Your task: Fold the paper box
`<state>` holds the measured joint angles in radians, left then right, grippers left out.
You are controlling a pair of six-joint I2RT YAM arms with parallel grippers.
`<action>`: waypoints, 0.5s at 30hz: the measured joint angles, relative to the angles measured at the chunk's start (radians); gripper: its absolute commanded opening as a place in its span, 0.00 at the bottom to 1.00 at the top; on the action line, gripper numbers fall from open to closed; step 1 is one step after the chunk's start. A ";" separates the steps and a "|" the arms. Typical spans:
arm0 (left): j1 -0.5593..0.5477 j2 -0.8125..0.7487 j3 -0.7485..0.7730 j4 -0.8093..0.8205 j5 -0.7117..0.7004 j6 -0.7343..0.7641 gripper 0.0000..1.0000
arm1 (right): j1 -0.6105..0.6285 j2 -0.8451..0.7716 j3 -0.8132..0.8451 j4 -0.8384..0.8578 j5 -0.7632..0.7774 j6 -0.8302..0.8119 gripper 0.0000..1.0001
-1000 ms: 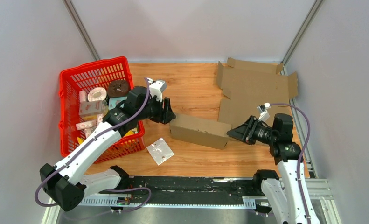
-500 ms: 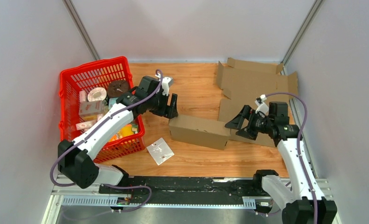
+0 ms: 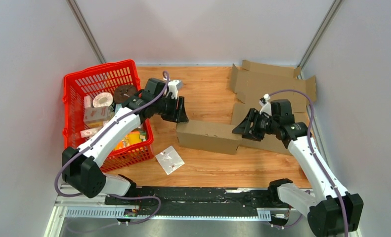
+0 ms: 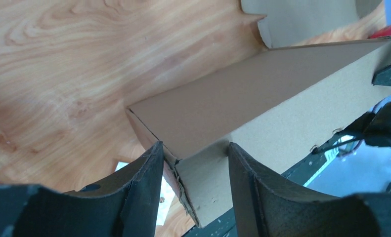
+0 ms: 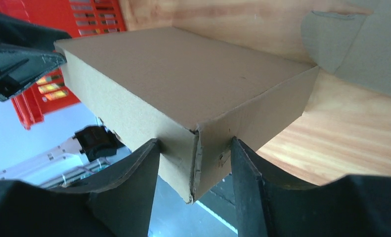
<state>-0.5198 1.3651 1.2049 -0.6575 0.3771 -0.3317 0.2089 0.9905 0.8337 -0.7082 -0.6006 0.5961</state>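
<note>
The paper box [image 3: 208, 137] is a closed brown cardboard carton held up lengthwise above the middle of the wooden table. My left gripper [image 3: 182, 116] is at its left end. In the left wrist view the left gripper [image 4: 194, 148] straddles a corner of the box [image 4: 262, 98], both fingers against the cardboard. My right gripper [image 3: 243, 129] is at the box's right end. In the right wrist view the right gripper [image 5: 195, 143] is closing on the near corner of the box [image 5: 183, 74], one finger on each face.
A flat unfolded cardboard sheet [image 3: 272, 86] lies at the back right, partly under the right arm. A red basket [image 3: 104, 74] full of small items stands on the left. A white packet [image 3: 169, 159] lies in front of the box.
Both grippers opened, then began to close on the box's end corners. The right arm swung back and left to the right end. The box shifted slightly left.
</note>
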 measured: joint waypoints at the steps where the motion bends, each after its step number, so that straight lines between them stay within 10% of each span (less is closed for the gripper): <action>1: 0.005 0.006 0.016 -0.006 -0.002 -0.005 0.54 | 0.006 0.018 0.025 0.001 0.016 0.012 0.50; 11: 0.145 0.202 0.522 -0.056 -0.107 -0.020 0.56 | 0.035 0.483 0.626 0.126 0.185 0.042 0.45; 15: 0.219 0.374 0.838 -0.098 -0.120 0.006 0.68 | 0.039 0.731 0.913 0.242 0.213 0.027 0.60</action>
<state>-0.3008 1.7393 2.0426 -0.7555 0.2569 -0.3260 0.2481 1.7210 1.7466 -0.4664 -0.3878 0.6235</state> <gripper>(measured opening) 0.624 0.499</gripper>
